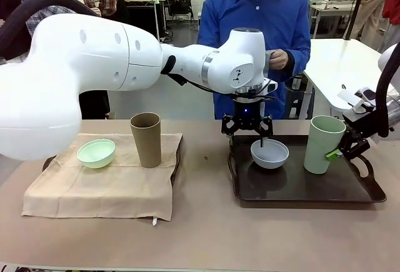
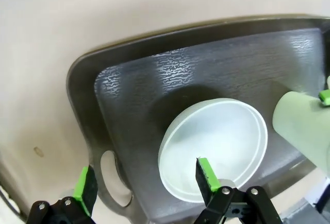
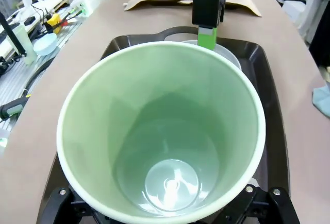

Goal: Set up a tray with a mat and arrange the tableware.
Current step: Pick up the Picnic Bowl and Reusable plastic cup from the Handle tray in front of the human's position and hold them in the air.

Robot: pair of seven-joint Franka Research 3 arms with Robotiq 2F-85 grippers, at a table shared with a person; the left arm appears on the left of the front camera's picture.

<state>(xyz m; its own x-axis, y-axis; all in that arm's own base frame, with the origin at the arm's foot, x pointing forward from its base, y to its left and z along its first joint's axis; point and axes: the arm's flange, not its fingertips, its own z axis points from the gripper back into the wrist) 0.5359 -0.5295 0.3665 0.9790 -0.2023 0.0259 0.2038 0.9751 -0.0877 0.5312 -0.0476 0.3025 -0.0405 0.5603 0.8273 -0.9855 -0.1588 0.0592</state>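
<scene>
Two dark trays on one tan table (image 1: pixel 206 234), in a workshop room with further tables and chairs behind; a person in a blue shirt (image 1: pixel 256 15) stands at the far side. Left tray (image 1: pixel 177 158): almost wholly covered by a tan cloth mat (image 1: pixel 106 191), only dark edges showing. On the mat, a tall tan-brown cup (image 1: pixel 145 139), upright, and near it a shallow mint-green bowl (image 1: pixel 96 153), the two apart. Right tray (image 1: pixel 300 187): bare, textured, with handle slots. On it, a tall pale-green cup (image 1: pixel 324 144), plain and matte, toward the right, and a white bowl (image 1: pixel 270 154) left of it, not touching. Left gripper (image 2: pixel 144 180): over the white bowl, jaws released and wide, one green pad above the bowl's inside, the other outside its rim by the tray handle. Right gripper (image 1: pixel 334 152): at the pale-green cup's right side, jaws spread fully wide either side of it, one pad just at its wall. Hidden: in the right wrist view the cup's mouth covers that gripper's finger pads; in the front view the left arm crosses the person's middle.
</scene>
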